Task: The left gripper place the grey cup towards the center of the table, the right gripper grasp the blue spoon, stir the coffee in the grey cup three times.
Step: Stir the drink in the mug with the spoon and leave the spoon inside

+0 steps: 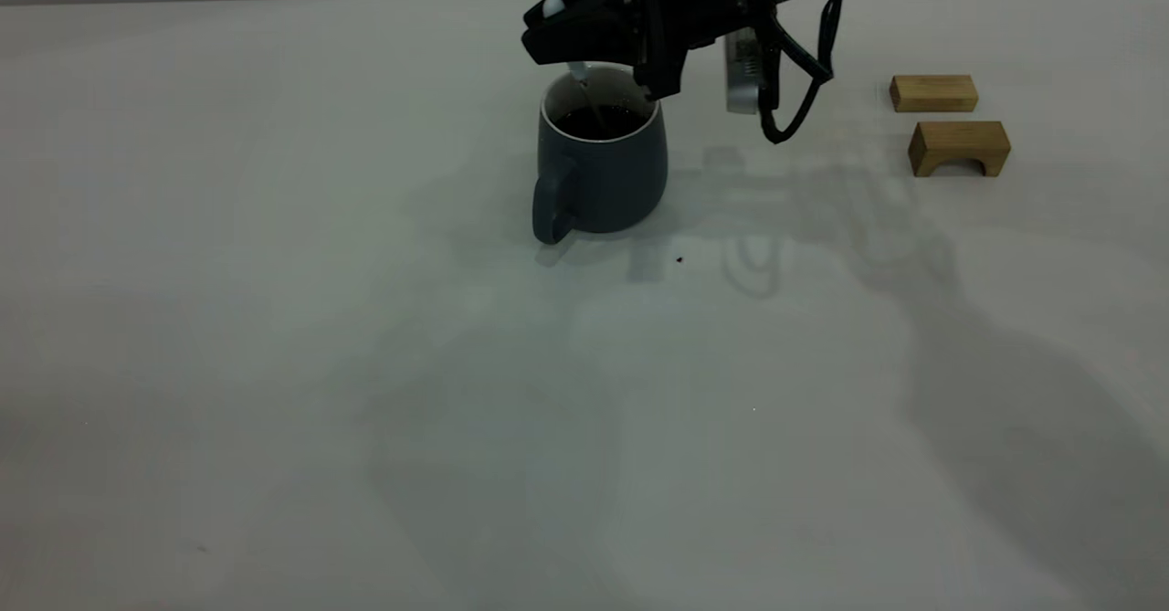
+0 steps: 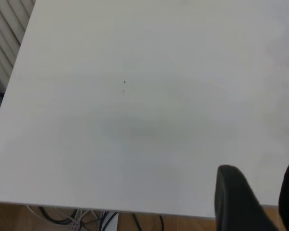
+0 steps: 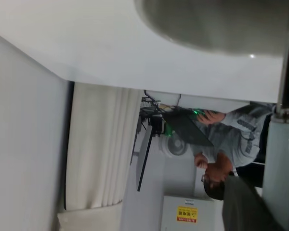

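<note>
The grey cup (image 1: 598,173) stands near the middle of the table (image 1: 274,337), its handle turned to the front left, with dark coffee (image 1: 598,122) inside. Above its rim hangs my right gripper (image 1: 575,31), shut on the blue spoon (image 1: 583,81). The spoon's pale handle end pokes out above the jaws and its stem slants down into the coffee. The right wrist view shows the pale handle (image 3: 279,168) and the cup's rim (image 3: 216,24). My left gripper (image 2: 262,197) is out of the exterior view. It hovers open over the bare table (image 2: 135,120) near an edge, holding nothing.
Two small wooden blocks lie right of the cup, a flat one (image 1: 933,93) and an arched one (image 1: 959,147). A tiny dark speck (image 1: 680,259) marks the table in front of the cup. A person (image 3: 231,144) sits beyond the table in the right wrist view.
</note>
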Controlling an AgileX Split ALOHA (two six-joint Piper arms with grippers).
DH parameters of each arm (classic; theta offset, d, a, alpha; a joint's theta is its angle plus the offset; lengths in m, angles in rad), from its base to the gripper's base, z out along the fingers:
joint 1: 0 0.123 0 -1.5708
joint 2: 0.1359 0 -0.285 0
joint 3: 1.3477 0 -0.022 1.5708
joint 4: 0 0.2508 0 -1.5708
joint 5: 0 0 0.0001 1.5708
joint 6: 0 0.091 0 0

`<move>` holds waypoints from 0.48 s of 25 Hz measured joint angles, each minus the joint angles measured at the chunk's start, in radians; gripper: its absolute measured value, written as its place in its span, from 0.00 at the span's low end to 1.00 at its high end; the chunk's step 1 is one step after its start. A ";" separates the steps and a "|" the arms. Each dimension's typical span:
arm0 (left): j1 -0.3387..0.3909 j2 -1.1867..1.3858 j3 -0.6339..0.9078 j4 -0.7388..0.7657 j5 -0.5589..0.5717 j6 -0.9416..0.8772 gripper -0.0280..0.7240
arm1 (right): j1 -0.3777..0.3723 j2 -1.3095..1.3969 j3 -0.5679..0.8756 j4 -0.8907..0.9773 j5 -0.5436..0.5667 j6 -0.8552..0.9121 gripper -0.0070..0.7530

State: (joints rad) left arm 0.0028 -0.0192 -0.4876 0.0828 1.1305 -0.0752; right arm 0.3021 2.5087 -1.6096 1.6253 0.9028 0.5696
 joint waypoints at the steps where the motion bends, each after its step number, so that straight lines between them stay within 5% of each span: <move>1: 0.000 0.000 0.000 0.000 0.000 0.000 0.43 | 0.005 0.000 0.000 0.004 0.000 -0.020 0.17; 7: 0.000 0.000 0.000 0.000 0.000 0.000 0.43 | 0.018 0.002 0.000 0.026 -0.014 -0.207 0.17; 12: 0.000 0.000 0.000 0.000 0.000 0.000 0.43 | -0.012 0.007 0.000 -0.004 -0.019 -0.165 0.17</move>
State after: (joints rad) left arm 0.0028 -0.0192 -0.4876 0.0828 1.1305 -0.0752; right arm 0.2896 2.5157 -1.6096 1.6215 0.8836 0.4049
